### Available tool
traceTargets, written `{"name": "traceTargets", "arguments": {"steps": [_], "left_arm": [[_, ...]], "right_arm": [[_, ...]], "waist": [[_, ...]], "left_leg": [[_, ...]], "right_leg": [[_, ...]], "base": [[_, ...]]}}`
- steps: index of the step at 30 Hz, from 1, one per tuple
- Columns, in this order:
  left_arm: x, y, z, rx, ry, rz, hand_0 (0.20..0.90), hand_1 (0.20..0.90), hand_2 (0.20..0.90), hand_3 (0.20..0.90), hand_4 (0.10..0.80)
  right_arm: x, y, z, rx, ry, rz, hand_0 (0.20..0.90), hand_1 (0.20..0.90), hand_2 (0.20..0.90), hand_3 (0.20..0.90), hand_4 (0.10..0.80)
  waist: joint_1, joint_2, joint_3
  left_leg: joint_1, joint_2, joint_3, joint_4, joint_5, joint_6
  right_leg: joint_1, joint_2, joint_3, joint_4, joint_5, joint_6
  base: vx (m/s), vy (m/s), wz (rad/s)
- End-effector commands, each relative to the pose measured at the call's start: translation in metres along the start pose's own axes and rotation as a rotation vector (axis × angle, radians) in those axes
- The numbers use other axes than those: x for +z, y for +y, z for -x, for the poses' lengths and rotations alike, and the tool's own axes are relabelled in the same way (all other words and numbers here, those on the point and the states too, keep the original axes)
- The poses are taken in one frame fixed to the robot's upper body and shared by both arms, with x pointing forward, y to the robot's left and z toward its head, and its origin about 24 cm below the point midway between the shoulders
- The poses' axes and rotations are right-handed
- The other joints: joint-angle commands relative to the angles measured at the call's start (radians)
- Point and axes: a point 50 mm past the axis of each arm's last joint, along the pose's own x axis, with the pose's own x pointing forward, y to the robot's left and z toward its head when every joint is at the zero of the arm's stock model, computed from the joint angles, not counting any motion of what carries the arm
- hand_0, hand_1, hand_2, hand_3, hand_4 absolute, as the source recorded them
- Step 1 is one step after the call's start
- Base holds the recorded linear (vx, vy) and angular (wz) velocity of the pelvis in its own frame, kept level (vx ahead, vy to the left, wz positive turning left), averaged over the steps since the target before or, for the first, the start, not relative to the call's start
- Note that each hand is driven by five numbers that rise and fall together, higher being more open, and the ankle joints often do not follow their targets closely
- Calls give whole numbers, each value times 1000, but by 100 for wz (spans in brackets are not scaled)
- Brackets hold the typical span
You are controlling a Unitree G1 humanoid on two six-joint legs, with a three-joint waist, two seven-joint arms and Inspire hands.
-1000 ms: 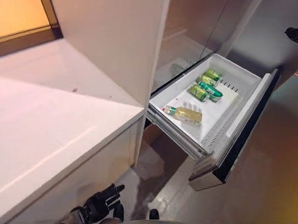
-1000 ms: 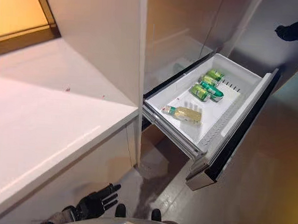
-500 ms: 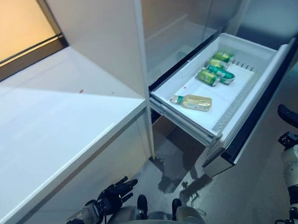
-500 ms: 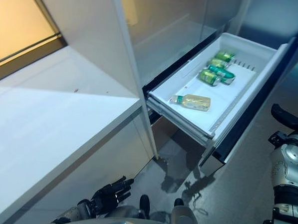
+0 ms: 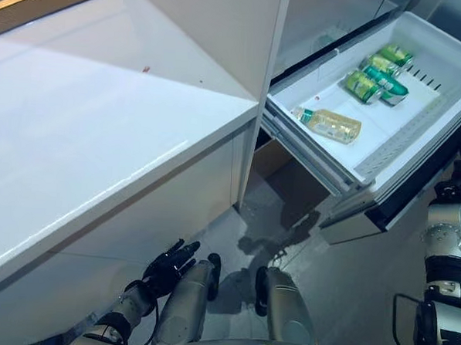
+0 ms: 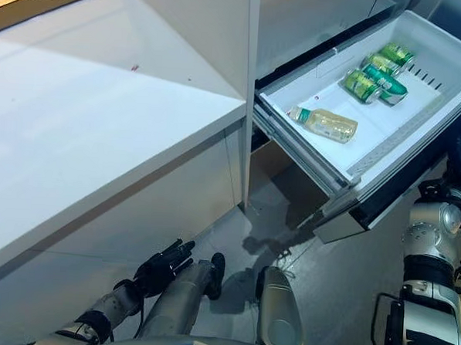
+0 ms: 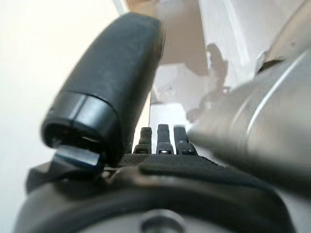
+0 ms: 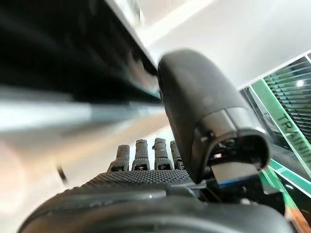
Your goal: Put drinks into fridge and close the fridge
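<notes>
The fridge's white drawer (image 5: 346,175) stands pulled out at the upper right. In it lie green cans (image 5: 375,72) at the far end and a clear bottle of pale yellow drink (image 5: 331,124) on its side nearer the front. My right hand (image 6: 459,157) is close by the drawer's dark front panel (image 6: 404,181), at its outer side, fingers straight and empty in the right wrist view (image 8: 146,179). My left hand (image 5: 170,264) hangs low by the counter's front, open and empty, also in the left wrist view (image 7: 160,160).
A long white counter (image 5: 102,119) runs along the left, its edge next to the fridge's tall white side panel (image 5: 223,25). Grey floor (image 5: 348,287) lies below the drawer.
The camera has tilted down and shifted. My right hand came down from the upper right to beside the drawer's front. The drinks have not moved; my left hand has shifted a little.
</notes>
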Motion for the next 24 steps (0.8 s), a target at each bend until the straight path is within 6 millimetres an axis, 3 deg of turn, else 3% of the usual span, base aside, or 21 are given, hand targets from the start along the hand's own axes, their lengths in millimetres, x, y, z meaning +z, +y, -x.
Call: {"name": "traceTargets", "arguments": {"steps": [1, 8, 15, 24], "left_arm": [[-45, 19, 15, 35, 118, 41, 900, 900, 900, 900, 800], [-57, 20, 20, 2, 120, 76, 900, 900, 900, 900, 800], [-62, 27, 25, -3, 140, 71, 900, 900, 900, 900, 800], [-64, 44, 33, 56, 155, 68, 900, 900, 900, 900, 800]], "right_arm": [[10, 71, 7, 423, -30, -33, 900, 900, 900, 900, 800], [8, 102, 8, 561, -6, -2, 900, 900, 900, 900, 800], [13, 125, 3, 585, -15, 22, 900, 900, 900, 900, 800], [19, 133, -3, 550, -42, 73, 900, 900, 900, 900, 800]], "waist": [[65, 2, -39], [110, 12, -33], [168, 24, -42], [216, 32, -69]], "left_leg": [[34, -48, -12, 56, -151, 73], [28, -59, -47, 32, -115, 57], [65, -68, -107, -45, -66, 46], [135, -66, -175, -162, -6, 36]], "right_leg": [[33, 51, -60, 6, 3, -115], [34, 47, -90, 27, -8, -119], [81, 28, -131, 9, -14, -118], [149, -5, -178, -54, -1, -102]], "base": [[29, 27, 7], [42, 34, 11], [77, 43, 19], [68, 56, 34]]}}
